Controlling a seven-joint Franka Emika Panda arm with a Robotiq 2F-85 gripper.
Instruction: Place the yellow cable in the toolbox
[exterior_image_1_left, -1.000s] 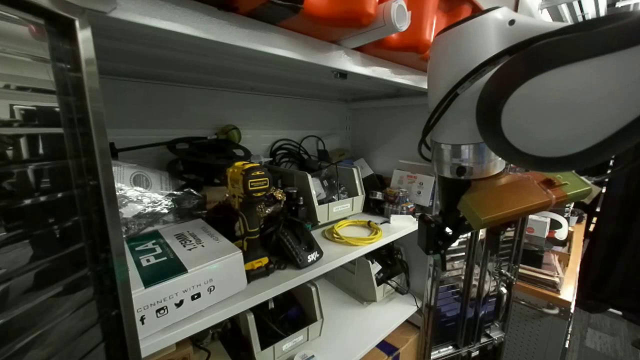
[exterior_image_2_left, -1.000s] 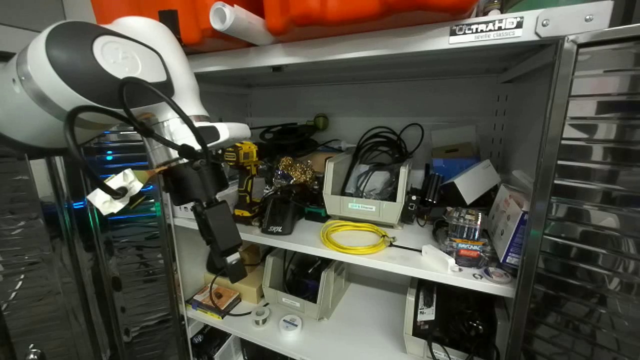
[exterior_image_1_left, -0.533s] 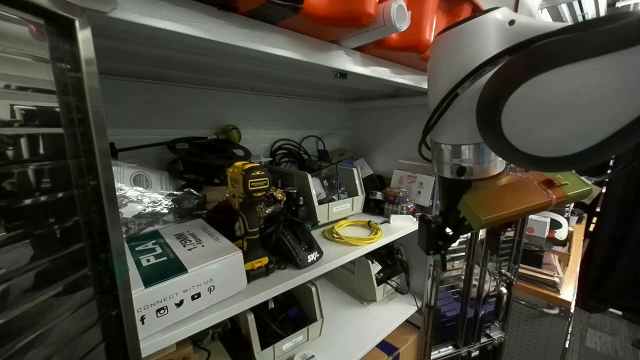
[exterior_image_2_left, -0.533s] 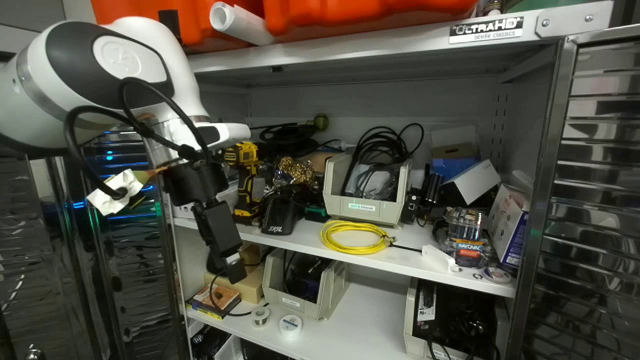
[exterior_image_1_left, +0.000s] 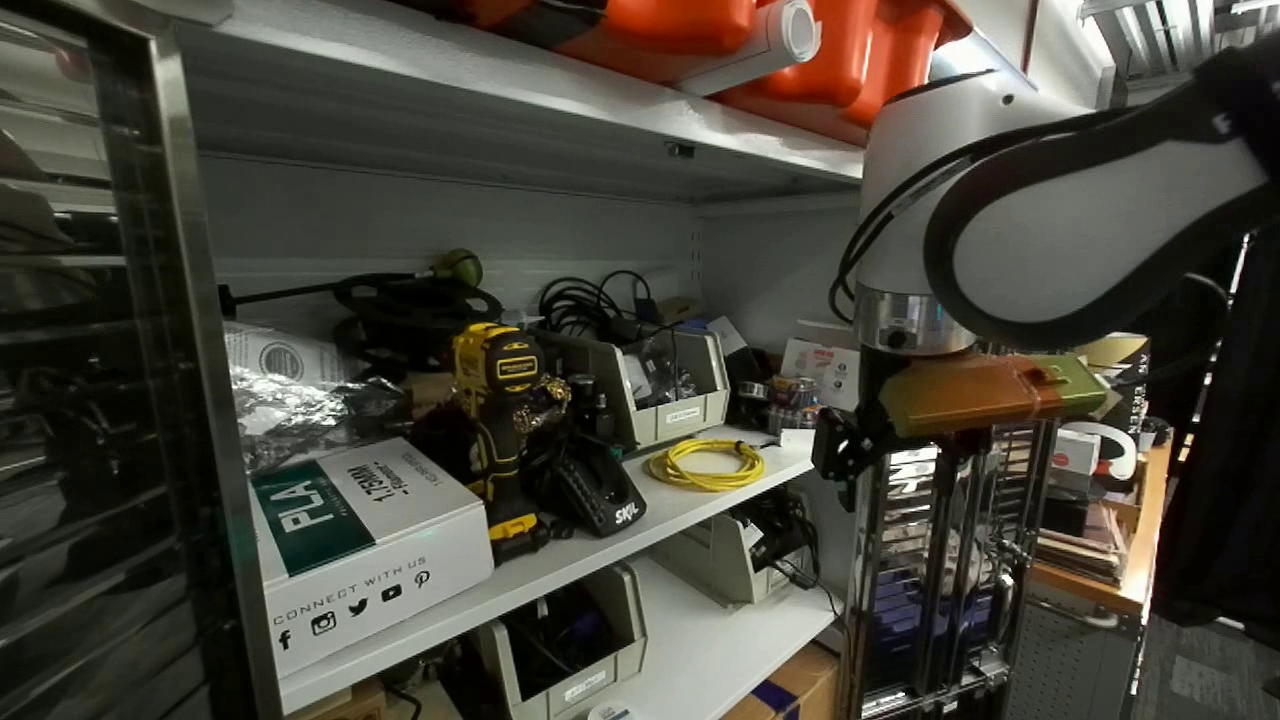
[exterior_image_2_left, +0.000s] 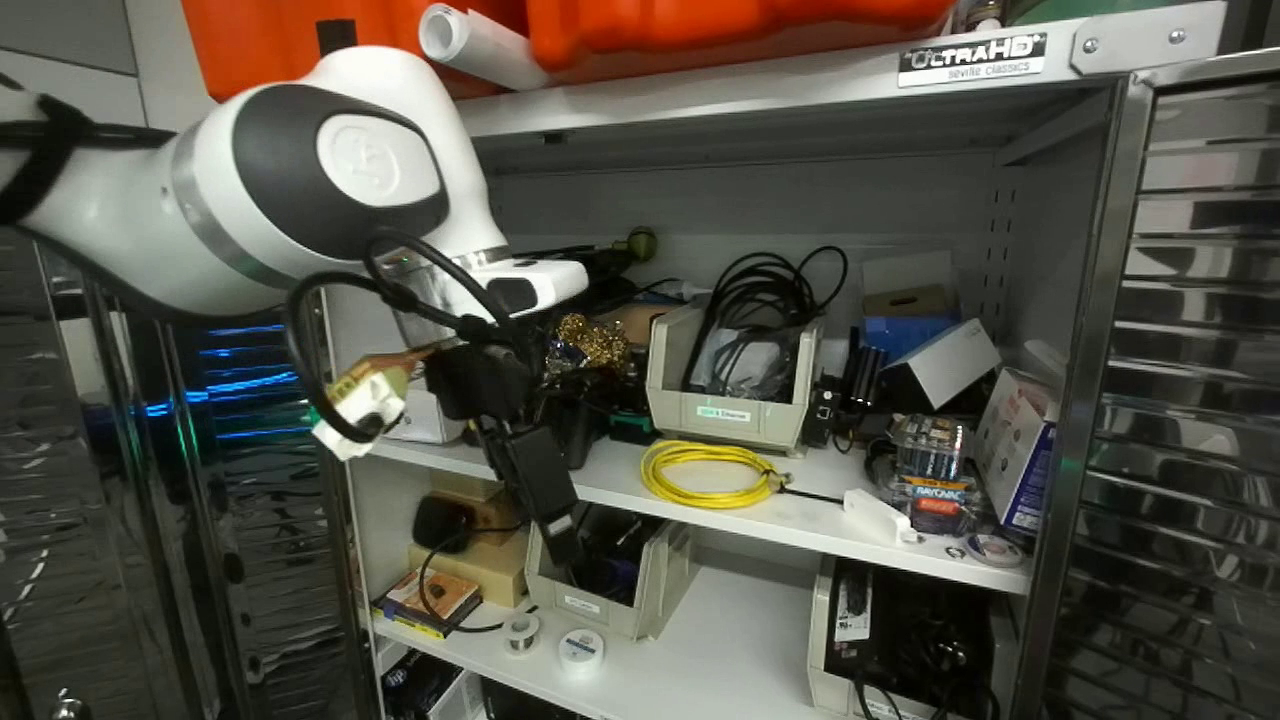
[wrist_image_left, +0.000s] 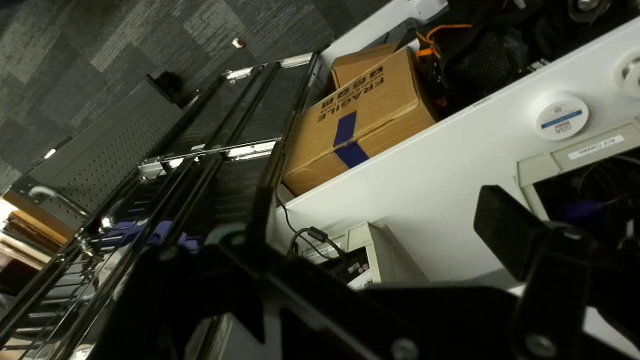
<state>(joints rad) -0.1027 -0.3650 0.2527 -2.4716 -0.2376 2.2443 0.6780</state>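
The yellow cable (exterior_image_1_left: 706, 466) lies in a loose coil near the front edge of the upper shelf; it also shows in an exterior view (exterior_image_2_left: 700, 492). The toolbox, a pale grey bin (exterior_image_2_left: 685, 412) with black cables in it, stands right behind the coil and also shows in an exterior view (exterior_image_1_left: 655, 430). My gripper (exterior_image_2_left: 562, 545) hangs in front of the shelves, apart from the cable, and also shows in an exterior view (exterior_image_1_left: 842, 470). In the wrist view my gripper (wrist_image_left: 367, 245) has its fingers wide apart with nothing between them. The cable is out of the wrist view.
A yellow-and-black drill (exterior_image_1_left: 500, 400), a black charger (exterior_image_1_left: 600, 490) and a white-green box (exterior_image_1_left: 375, 540) stand on the upper shelf (exterior_image_2_left: 800, 520). A white block (exterior_image_2_left: 878, 518) and battery packs (exterior_image_2_left: 935, 480) lie right of the coil. Bins (exterior_image_2_left: 610, 610) stand on the lower shelf.
The arm has moved sideways along the shelf front toward the yellow cable, rightward and slightly down in an exterior view. It now hides the drill there. The cable and toolbox have not moved.
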